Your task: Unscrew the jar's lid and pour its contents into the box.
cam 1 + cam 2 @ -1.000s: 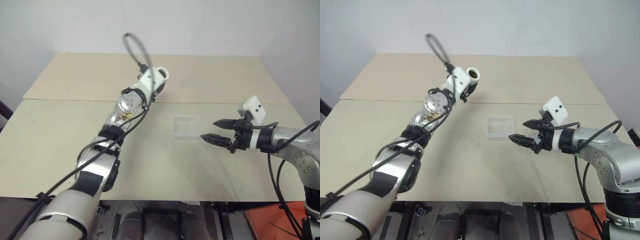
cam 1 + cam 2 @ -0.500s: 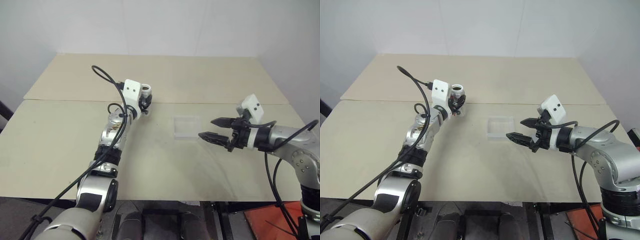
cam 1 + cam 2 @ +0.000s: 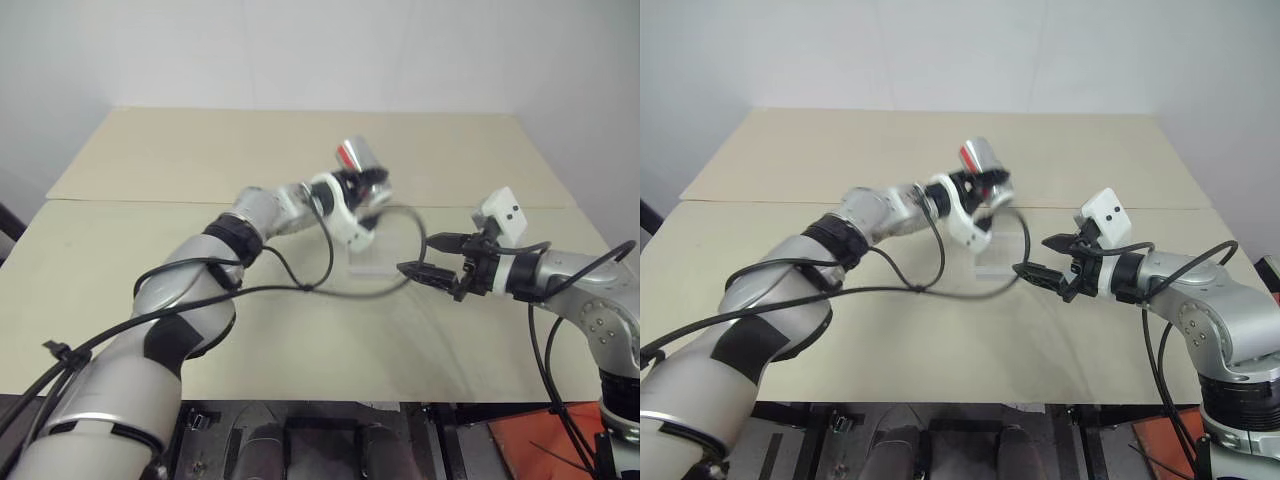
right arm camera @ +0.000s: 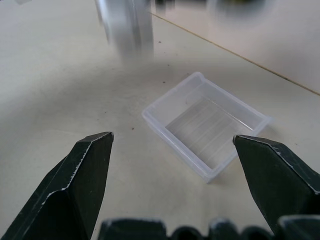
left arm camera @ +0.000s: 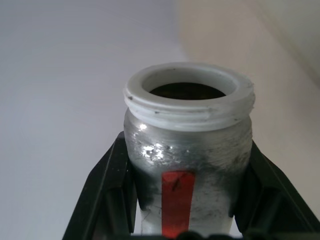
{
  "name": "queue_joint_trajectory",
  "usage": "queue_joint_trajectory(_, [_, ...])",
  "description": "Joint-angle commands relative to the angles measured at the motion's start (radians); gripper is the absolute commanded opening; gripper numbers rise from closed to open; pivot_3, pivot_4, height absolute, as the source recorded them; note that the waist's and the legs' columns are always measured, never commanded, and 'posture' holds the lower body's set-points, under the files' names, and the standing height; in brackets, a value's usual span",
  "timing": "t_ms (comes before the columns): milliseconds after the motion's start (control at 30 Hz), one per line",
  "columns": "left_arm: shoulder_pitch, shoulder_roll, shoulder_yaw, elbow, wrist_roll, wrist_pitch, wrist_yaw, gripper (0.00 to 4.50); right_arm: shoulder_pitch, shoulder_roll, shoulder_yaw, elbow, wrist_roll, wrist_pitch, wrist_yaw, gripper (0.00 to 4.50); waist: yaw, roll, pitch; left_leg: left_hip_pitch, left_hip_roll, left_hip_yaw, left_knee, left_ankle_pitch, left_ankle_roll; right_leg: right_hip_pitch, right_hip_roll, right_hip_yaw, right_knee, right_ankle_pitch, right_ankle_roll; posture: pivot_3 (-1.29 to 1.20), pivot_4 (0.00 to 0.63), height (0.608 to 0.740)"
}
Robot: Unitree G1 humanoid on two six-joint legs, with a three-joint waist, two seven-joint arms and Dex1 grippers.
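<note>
- The jar [image 5: 187, 165], lid off, is clamped in the left tool [image 3: 358, 190], above the box [image 4: 206, 123] at its 11 o'clock.
- The right tool [image 3: 432, 256] stands apart, empty, at the box's 3 o'clock.
- Risk judged: contents may be spilled onto the counter [image 3: 300, 330] if the jar's mouth is misaligned.

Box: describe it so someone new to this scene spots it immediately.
On the beige table, look near the middle, just ahead of the right gripper with its open jaws. The box lies flat there: small, shallow, square, of clear colourless plastic, looking empty. It is see-through, unlike the silvery red-striped jar held above it.
</note>
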Motion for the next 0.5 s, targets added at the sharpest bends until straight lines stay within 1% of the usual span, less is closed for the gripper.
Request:
queue_joint_trajectory(33, [-0.062,-0.046,-0.125,0.037,0.177,0.121,0.134,2.03,0.009,0.010,-0.054,-0.062,0.022,-0.012,-0.035,4.47,0.001,0.000,0.000,0.000,0.000,0.000,0.000,0.000,0.000,-0.001,0.000,0.000,0.001,0.000,0.000,0.00,0.150,0.740])
queue_joint_trajectory(100, [-0.071,-0.075,-0.154,0.074,0.209,0.164,0.169,2.03,0.019,0.017,-0.070,-0.080,0.036,-0.008,-0.050,4.47,0.003,0.000,0.000,-0.003,0.000,0.000,0.000,0.000,0.000,-0.003,0.000,0.000,0.002,0.000,0.000,0.00,0.150,0.740])
queue_joint_trajectory(233, [-0.087,-0.105,-0.191,0.116,0.254,0.208,0.208,2.03,0.037,0.033,-0.101,-0.122,0.073,0.008,-0.084,4.47,0.005,0.000,0.000,-0.004,0.000,0.000,0.001,0.000,0.000,-0.002,0.000,-0.001,0.001,0.000,0.000,0.00,0.150,0.740])
queue_joint_trajectory(500, [-0.081,-0.096,-0.169,0.106,0.233,0.161,0.235,2.03,0.046,0.029,-0.100,-0.128,0.105,0.002,-0.121,4.47,0.005,0.000,0.000,-0.004,0.000,0.000,0.001,0.000,0.000,-0.002,-0.001,-0.001,0.002,0.000,0.000,0.00,0.150,0.740])
